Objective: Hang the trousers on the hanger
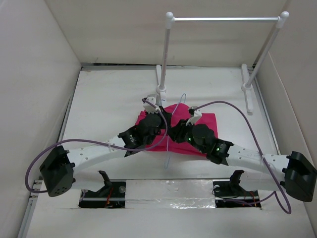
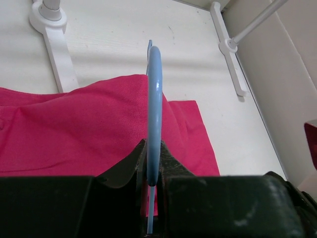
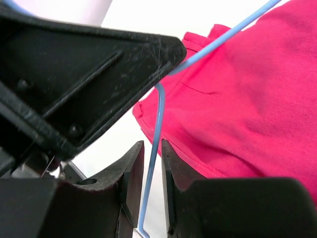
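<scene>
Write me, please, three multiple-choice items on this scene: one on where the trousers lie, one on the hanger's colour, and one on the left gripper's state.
1. Where do the trousers lie?
A. On the table, on the near side of the rack
B. Draped over the silver bar
C. Inside a basket

2. What colour is the hanger?
A. Black
B. Pale blue
C. Yellow

3. What state is the left gripper in?
A. Wide open, empty
B. Shut on the trousers
C. Shut on the hanger

Answers:
1 A: the top view shows the pink cloth on the table, nearer than the rack's feet.
2 B: the wire is pale blue in both wrist views.
3 C: the left wrist view shows both fingers pressed against the wire.
</scene>
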Robot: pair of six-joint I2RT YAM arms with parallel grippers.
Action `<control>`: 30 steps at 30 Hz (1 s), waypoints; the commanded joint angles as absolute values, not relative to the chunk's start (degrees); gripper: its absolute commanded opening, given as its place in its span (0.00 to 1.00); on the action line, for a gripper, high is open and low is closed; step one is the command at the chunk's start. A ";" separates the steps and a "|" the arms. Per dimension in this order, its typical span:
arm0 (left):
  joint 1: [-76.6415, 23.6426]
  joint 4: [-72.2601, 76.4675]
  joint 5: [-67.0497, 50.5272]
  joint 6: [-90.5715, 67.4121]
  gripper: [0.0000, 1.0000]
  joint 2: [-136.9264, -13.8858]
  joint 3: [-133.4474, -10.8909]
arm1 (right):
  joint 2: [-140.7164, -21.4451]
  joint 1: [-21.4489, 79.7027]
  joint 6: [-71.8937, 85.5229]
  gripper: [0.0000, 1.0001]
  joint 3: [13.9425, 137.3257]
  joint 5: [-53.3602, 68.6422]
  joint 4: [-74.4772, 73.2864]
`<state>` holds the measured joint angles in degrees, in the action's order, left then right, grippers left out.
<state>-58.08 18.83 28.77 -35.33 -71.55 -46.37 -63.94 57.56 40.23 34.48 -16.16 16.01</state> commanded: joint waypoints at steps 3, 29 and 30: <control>-58.45 23.12 27.33 -36.30 0.00 -67.94 -51.50 | -66.26 58.18 42.45 0.25 37.79 -17.24 23.64; -57.13 14.07 17.40 -21.89 0.64 -73.04 -79.18 | -60.38 40.88 62.22 0.00 39.72 10.19 41.14; -57.13 13.89 17.40 -21.19 0.67 -72.60 -79.45 | -60.21 38.69 62.23 0.00 41.55 11.85 40.61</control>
<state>-57.58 12.69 19.35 -24.27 -74.39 -76.38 -62.24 42.11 58.98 35.68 4.75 30.41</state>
